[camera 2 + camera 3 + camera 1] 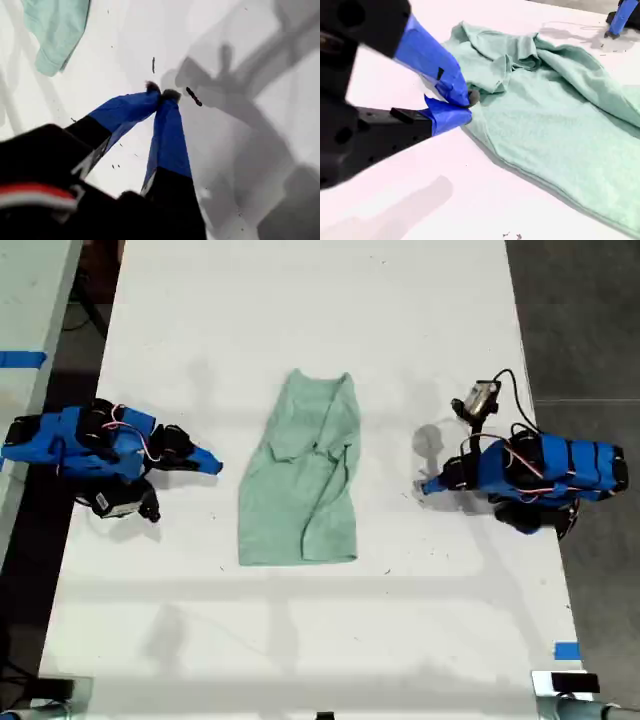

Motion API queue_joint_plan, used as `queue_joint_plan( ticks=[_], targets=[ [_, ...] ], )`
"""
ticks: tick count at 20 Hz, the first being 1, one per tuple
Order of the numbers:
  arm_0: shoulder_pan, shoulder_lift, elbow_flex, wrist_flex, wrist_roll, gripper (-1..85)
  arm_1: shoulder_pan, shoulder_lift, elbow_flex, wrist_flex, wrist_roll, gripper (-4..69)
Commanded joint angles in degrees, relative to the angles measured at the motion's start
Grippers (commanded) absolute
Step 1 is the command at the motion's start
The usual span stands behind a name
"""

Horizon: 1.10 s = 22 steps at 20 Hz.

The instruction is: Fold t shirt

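Midway across the white counter (440,640), between the two blue arms, lies the t shirt (305,475). Its long axis runs from the exterior view's top to its bottom, narrow bunched end toward the top, wider straight-edged end toward the bottom. It is pale mint green, soft and wrinkled, with folds gathered along the upper half and layers showing at its edge. My second gripper (465,106), at the exterior view's left, has its fingers closed together on nothing, tips just beside the shirt's edge. My first gripper (161,92), at the exterior view's right, is also pinched shut and empty, well apart from the shirt. Dark floor (580,310) borders the counter, and blue tape (566,651) marks its corner.
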Motion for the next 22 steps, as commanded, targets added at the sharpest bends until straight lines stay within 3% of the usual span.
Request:
queue_joint_plan(
  ticks=[1, 2, 4, 5, 10, 12, 14, 17, 22],
  targets=[
    [10.81, 0.26, 2.46, -1.41, -19.25, -0.3, -1.14, 0.62, 2.81, 0.0, 1.49, 1.6],
    [14.15, 0.35, 2.46, -3.34, -23.47, -0.3, -1.14, 0.62, 2.81, 0.0, 1.49, 1.6],
    [17.93, 0.35, 2.46, -15.12, -22.5, -0.3, -1.05, 0.62, 2.81, 0.0, 1.49, 1.6],
    [18.37, 0.35, 2.46, -16.17, -22.94, -0.3, -0.97, 0.62, 2.81, 0.0, 1.49, 1.6],
    [23.91, -2.11, 1.76, -14.15, -33.49, -0.4, -0.88, 0.62, 2.81, 0.0, 1.58, 1.6],
    [23.82, -11.43, -3.69, -14.06, -34.72, -0.4, -0.88, 0.62, 2.81, 0.0, 1.58, 1.6],
    [24.17, -36.65, -19.86, -12.66, -34.72, -0.4, -0.79, 0.62, 2.81, 0.0, 1.67, 1.6],
    [23.2, -74.0, -51.15, -2.02, -29.62, -0.4, -0.97, 0.62, 2.81, 0.0, 1.76, 1.6],
    [23.12, -88.51, -59.59, 0.53, -27.77, 7.7, -1.49, 0.62, 2.81, 0.0, 1.67, 1.6]
  ],
)
